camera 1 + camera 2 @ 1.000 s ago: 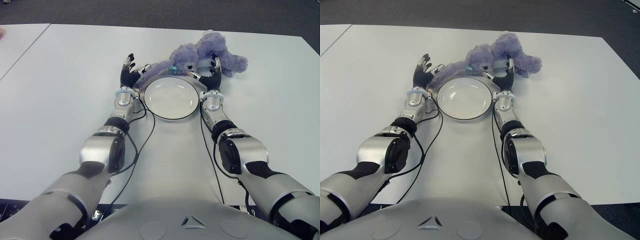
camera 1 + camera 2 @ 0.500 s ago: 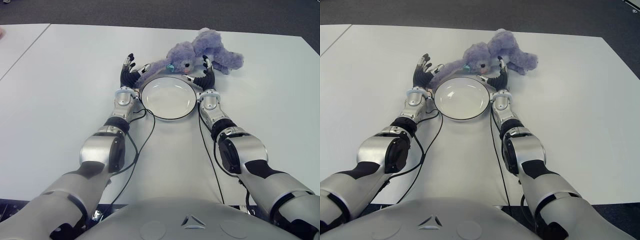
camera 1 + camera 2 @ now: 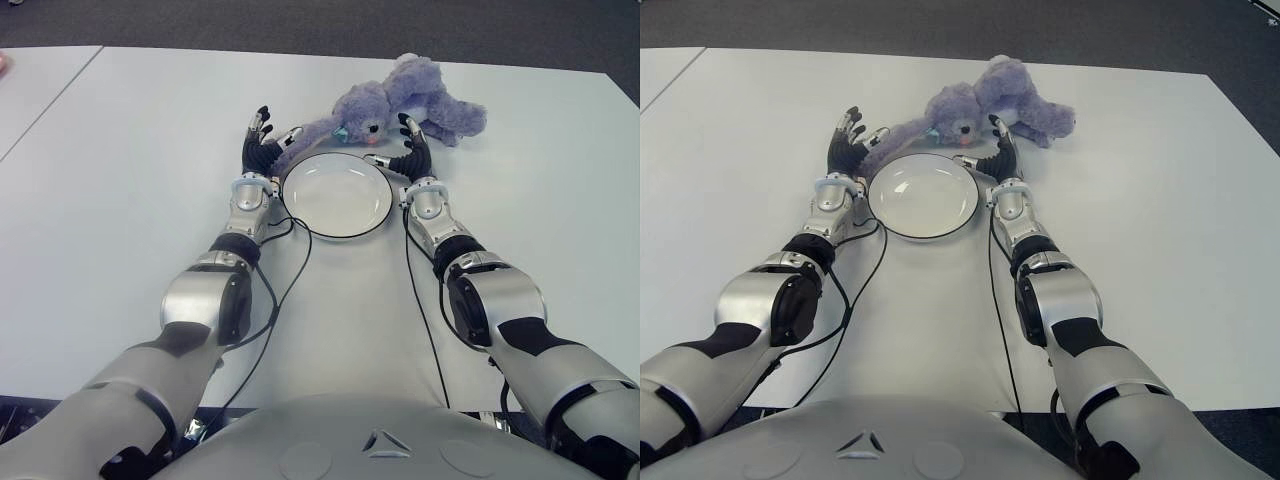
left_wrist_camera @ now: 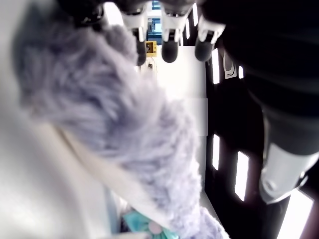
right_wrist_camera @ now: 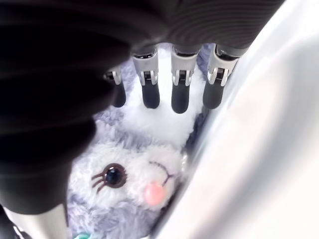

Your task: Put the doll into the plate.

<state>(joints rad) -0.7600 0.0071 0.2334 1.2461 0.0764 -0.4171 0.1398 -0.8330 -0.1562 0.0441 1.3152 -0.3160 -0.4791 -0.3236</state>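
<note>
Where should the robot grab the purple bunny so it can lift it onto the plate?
Probably at both ends at once. The doll lies stretched sideways behind the plate, and it looks floppy. The left robot hand, open, can close on the long limb by it; the right robot hand, open, can scoop the head.

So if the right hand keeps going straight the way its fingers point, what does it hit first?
Most likely the purple plush bunny: the open right hand points at its head and body beside the white plate. Contact cannot be confirmed.
</note>
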